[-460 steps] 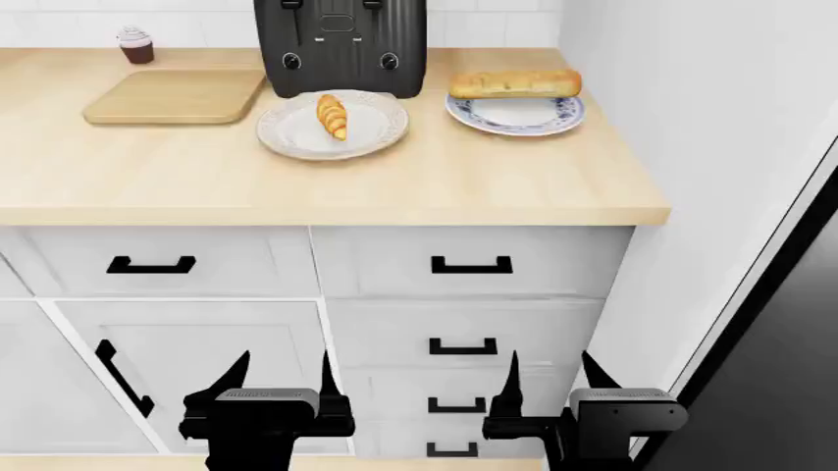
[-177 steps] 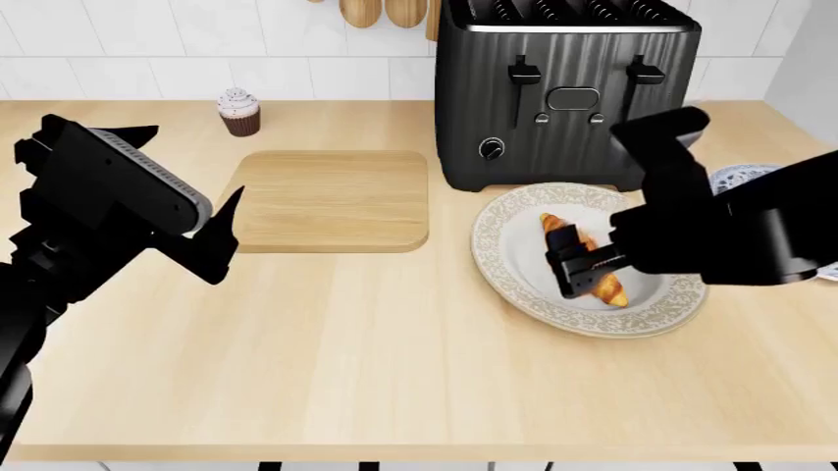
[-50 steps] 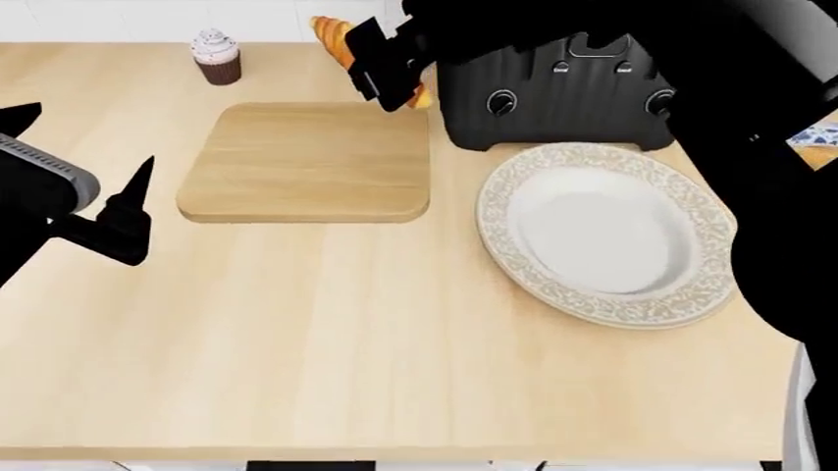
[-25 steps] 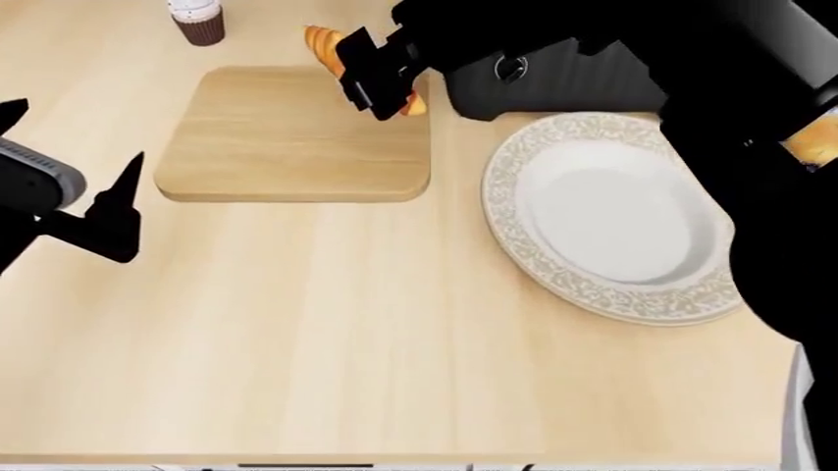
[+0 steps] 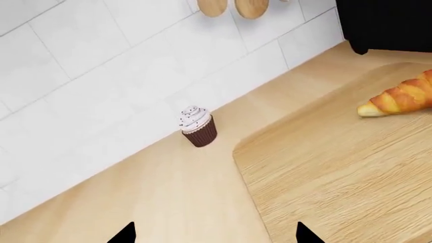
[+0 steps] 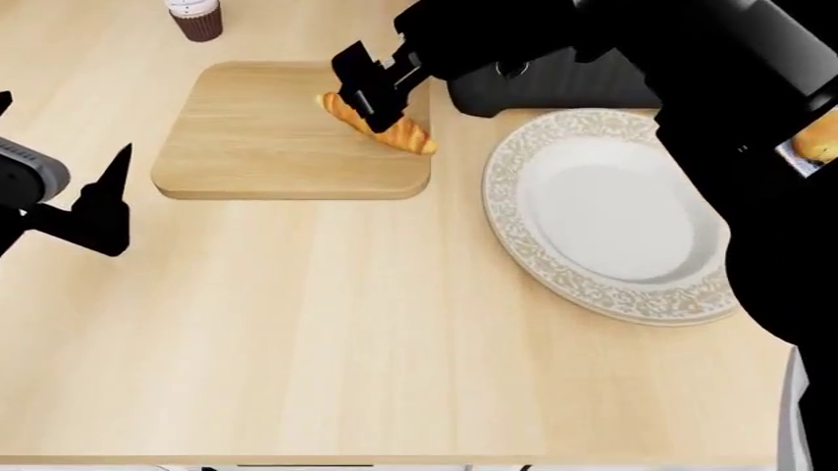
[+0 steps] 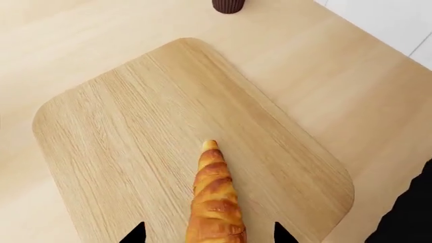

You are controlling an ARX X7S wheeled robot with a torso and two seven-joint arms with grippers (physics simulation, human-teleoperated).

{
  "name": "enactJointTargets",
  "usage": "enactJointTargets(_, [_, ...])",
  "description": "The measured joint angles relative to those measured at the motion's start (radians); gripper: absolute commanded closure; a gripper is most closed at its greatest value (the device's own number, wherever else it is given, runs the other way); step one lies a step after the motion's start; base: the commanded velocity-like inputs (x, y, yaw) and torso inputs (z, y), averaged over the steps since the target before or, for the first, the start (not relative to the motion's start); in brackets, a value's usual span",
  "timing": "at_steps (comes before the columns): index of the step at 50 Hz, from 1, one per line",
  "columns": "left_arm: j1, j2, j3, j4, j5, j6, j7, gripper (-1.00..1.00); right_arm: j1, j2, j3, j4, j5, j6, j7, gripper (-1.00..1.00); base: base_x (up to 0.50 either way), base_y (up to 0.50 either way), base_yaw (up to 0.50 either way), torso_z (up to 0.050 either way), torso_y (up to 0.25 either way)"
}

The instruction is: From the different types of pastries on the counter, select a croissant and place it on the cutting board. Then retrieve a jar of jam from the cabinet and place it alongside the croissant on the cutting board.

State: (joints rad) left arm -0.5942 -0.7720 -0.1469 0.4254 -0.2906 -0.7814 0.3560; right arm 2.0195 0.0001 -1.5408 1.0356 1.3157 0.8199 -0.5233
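Observation:
The golden croissant [image 6: 383, 125] lies on the light-wood cutting board [image 6: 262, 147], near its right end. It also shows in the right wrist view [image 7: 214, 197] and the left wrist view [image 5: 401, 97]. My right gripper [image 6: 373, 96] hangs just over it, open, with a fingertip on each side and gaps between [image 7: 209, 233]. My left gripper [image 6: 63, 132] is open and empty above the counter, left of the board [image 5: 214, 234]. The chocolate cupcake [image 6: 196, 15] stands behind the board. The jar of jam is out of view.
A round white patterned plate [image 6: 504, 211] sits bare to the right of the board. The black toaster [image 6: 537, 88] stands behind it, partly under my right arm. A bit of the baguette-like loaf [image 6: 818, 137] shows at the right edge. White tiled wall [image 5: 101, 76] behind the cupcake [image 5: 198, 126].
The croissant was held in the air at the board's back right edge. It now lies on the board, and my right gripper's jaws stand apart from it.

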Motion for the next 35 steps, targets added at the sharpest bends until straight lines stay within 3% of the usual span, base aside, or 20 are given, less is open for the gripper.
enactJointTargets(17, [-0.003,-0.004,-0.011,0.022,-0.006,-0.016,-0.008,-1.00,0.070,0.000,-0.005,0.008,0.059,-0.026,0.020,-1.00,0.00,0.00,0.00,0.000,0.005])
enactJointTargets(35, [0.002,-0.009,-0.029,0.057,-0.020,-0.049,-0.017,-1.00,0.144,0.000,-0.014,-0.005,0.130,-0.052,0.029,-1.00,0.00,0.00,0.00,0.000,0.244])
